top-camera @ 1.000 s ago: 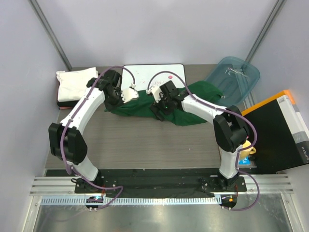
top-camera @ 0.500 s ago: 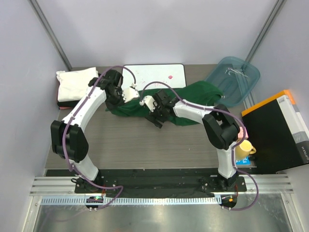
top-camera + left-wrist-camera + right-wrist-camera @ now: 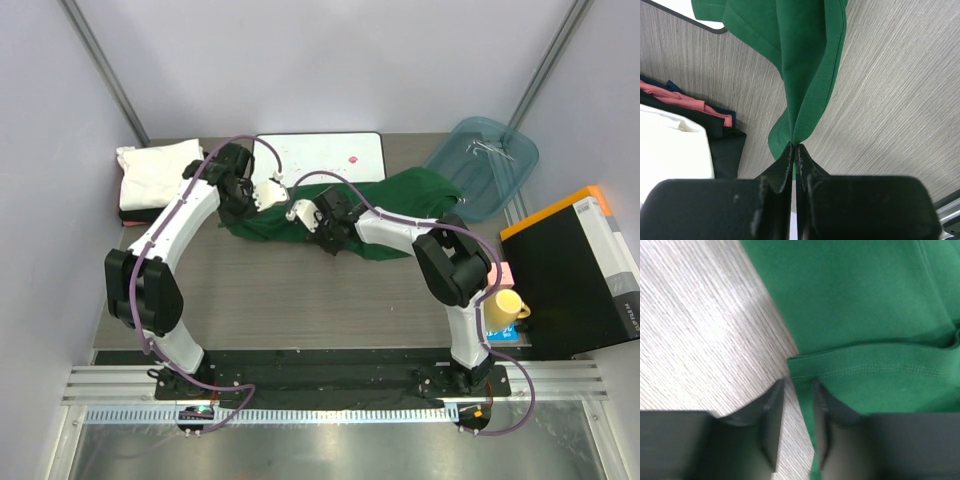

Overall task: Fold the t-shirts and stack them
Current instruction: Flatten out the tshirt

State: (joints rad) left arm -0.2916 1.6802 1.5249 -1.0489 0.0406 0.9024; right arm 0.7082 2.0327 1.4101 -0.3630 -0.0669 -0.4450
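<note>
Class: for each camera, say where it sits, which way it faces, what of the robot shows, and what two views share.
Top external: above and behind the bases, facing down; left arm, right arm, left pincer, right pincer, green t-shirt.
Left wrist: on the left arm, facing along shut fingers pinching the shirt.
Right wrist: facing down past its fingers at the shirt's hem.
Shared: the green t-shirt.

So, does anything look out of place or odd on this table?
Only the green shirt: it lies bunched in a strip across the table, its far edge over the board at its near rim, one end at the tub. Nothing looks spilled or damaged.
</note>
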